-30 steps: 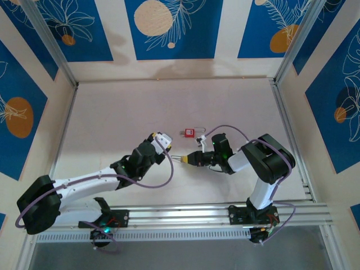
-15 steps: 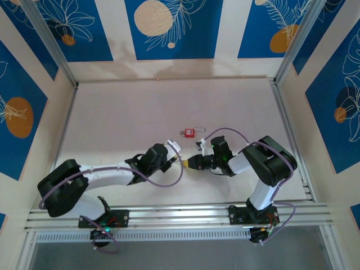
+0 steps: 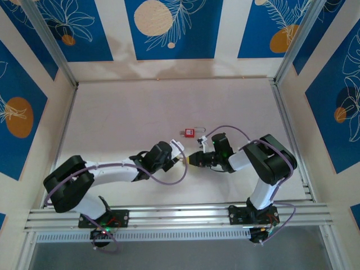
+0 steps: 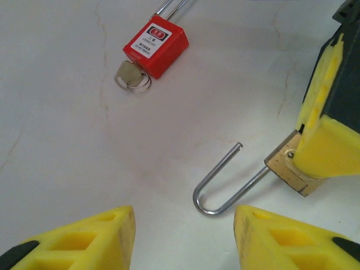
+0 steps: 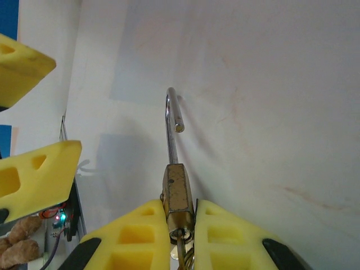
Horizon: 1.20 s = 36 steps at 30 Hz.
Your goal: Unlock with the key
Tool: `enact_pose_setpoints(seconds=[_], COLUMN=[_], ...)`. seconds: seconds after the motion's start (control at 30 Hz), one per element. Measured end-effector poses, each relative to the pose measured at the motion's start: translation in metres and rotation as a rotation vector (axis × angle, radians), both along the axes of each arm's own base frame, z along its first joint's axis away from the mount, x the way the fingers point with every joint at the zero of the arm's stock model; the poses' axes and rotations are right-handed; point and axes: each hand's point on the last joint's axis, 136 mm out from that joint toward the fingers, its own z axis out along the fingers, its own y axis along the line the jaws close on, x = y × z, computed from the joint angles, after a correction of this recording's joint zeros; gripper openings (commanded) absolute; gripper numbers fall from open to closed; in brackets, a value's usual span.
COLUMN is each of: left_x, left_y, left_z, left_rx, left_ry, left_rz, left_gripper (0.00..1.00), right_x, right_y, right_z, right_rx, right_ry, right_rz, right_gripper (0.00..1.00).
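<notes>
Left arm swung in toward right. Left end effector released, empty, near right end effector, which is clenched on brass padlock, shackle open. Key seemingly in its base. Red padlock lies apart on table.

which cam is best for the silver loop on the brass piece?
Left wrist: the silver loop lies side-on, whole U and free end visible. Right wrist sees it nearly edge-on, rising from the brass body clamped in the right gripper. Top external: too small to make out.
</notes>
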Motion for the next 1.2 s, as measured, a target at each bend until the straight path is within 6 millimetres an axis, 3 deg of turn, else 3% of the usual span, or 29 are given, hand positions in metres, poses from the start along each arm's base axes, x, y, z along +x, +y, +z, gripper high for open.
enact_pose_setpoints(seconds=[0.27,0.37,0.57,0.97,1.2], left_x=[0.003,0.007,0.013,0.007,0.001], left_y=[0.01,0.018,0.03,0.056,0.065], left_z=[0.008,0.027,0.075,0.11,0.123], left_rx=[0.023,0.002,-0.094,-0.178,-0.228], left_ry=[-0.029,-0.071,-0.172,-0.242,-0.261], left_rz=[0.039,0.081,0.161,0.226,0.237], left_gripper=[0.52,0.55,0.74,0.76,0.77], right_x=[0.003,0.004,0.007,0.024,0.031], right_y=[-0.001,0.0,-0.002,-0.02,-0.034], right_z=[0.003,0.006,0.008,0.009,0.006], right_rx=[0.016,0.02,-0.019,-0.187,-0.304], right_ry=[0.037,0.056,0.09,0.111,0.108], right_rz=[0.0,0.0,-0.026,-0.138,-0.181], right_gripper=[0.29,0.35,0.42,0.6,0.62])
